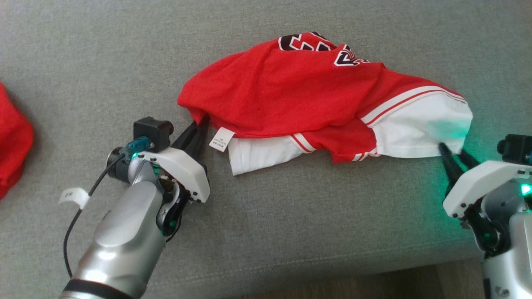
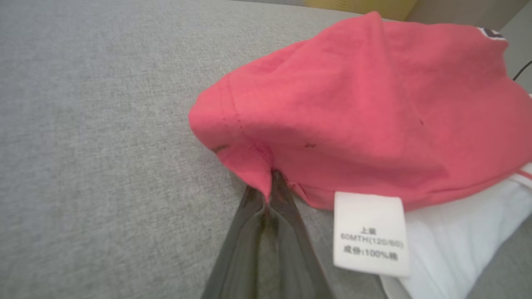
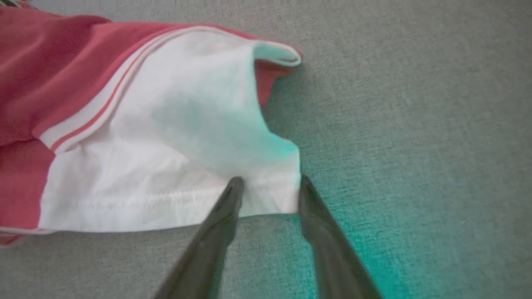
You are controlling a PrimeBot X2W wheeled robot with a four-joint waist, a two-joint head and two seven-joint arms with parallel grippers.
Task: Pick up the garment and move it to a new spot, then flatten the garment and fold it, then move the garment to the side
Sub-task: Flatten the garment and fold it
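the crumpled red-and-white cotton garment lies across the middle of the grey woven upholstered seat and blocks passage there. a broad bare strip runs along the seat's near edge, and more bare fabric lies left of the garment toward the far edge. a red cloth bundle crowds the left edge.

Red-and-white garment lies bunched, label showing, on grey fabric surface

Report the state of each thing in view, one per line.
garment: crumpled, not flattened, lying on the grey cushion.
left hand: shut, pinching the garment's red corner.
right hand: open, straddling the garment's white corner.
care label: sticking out at the hem, print showing.
red cloth: heaped at the head view's left edge, untouched.
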